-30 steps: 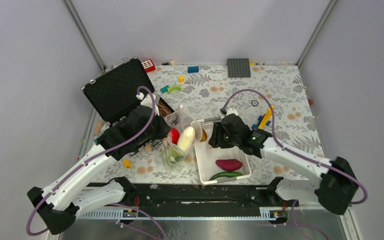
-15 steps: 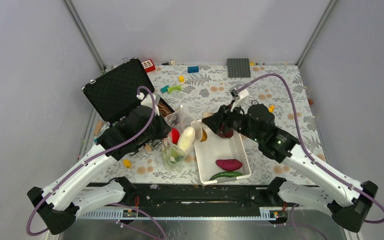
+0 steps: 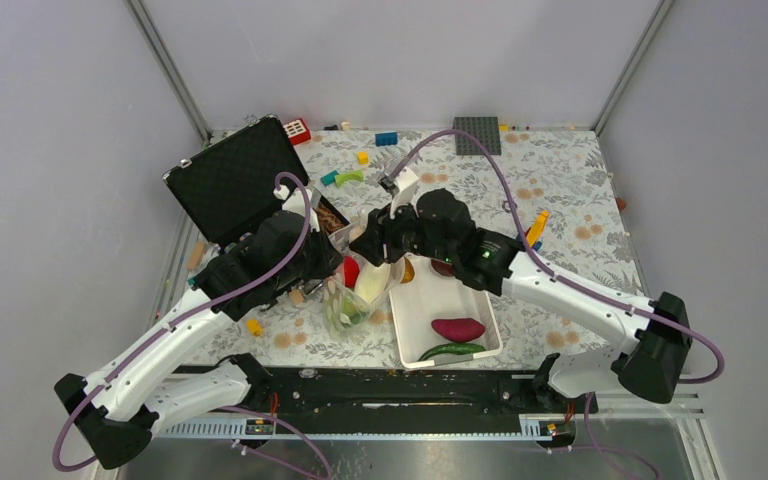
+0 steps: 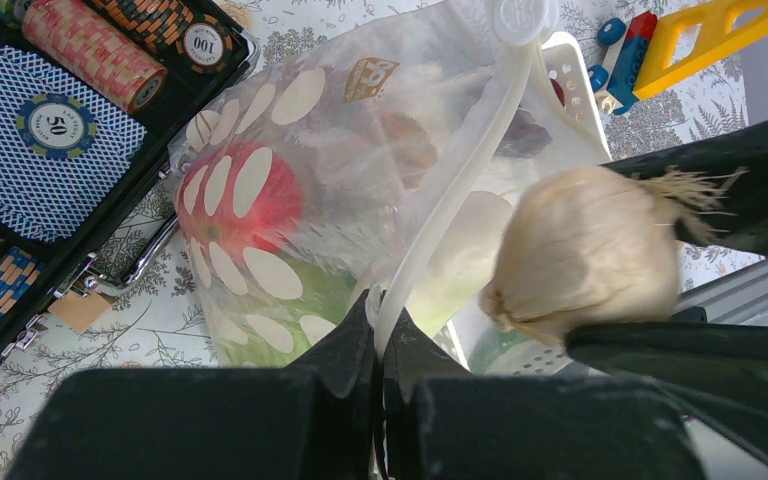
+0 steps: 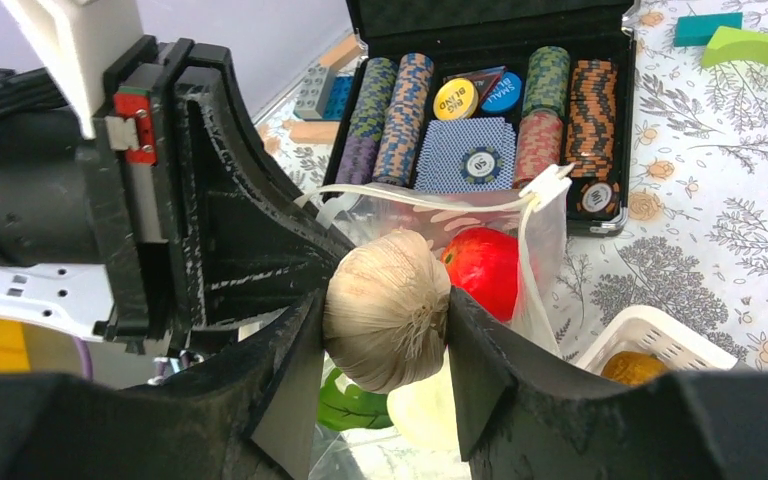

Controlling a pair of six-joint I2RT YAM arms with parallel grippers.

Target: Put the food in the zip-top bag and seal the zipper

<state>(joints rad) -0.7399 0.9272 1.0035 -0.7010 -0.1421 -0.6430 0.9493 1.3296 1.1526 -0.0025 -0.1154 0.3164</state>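
My left gripper [image 3: 332,262] is shut on the zipper edge [image 4: 440,190] of the clear zip-top bag [image 3: 360,250] and holds its mouth up and open. The bag also shows in the left wrist view [image 4: 290,200]. Inside lie a red tomato [image 3: 350,270], a white radish [image 3: 373,277] and green cabbage [image 3: 348,310]. My right gripper [image 5: 388,310] is shut on a pale garlic-like bulb [image 5: 388,300], right over the bag mouth [image 3: 375,243]. The purple sweet potato [image 3: 458,328] and long green pepper [image 3: 452,350] lie in the white basket [image 3: 410,320].
A brown oval [image 5: 635,367] and a dark-red piece [image 3: 443,267] sit at the basket's far end. An open black case of poker chips [image 3: 225,180] stands left of the bag. Loose toy bricks [image 3: 387,138] and a grey baseplate [image 3: 477,135] lie at the back.
My right gripper rose from the basket with the bulb and swung left to the bag mouth. My left gripper kept holding the bag edge in place.
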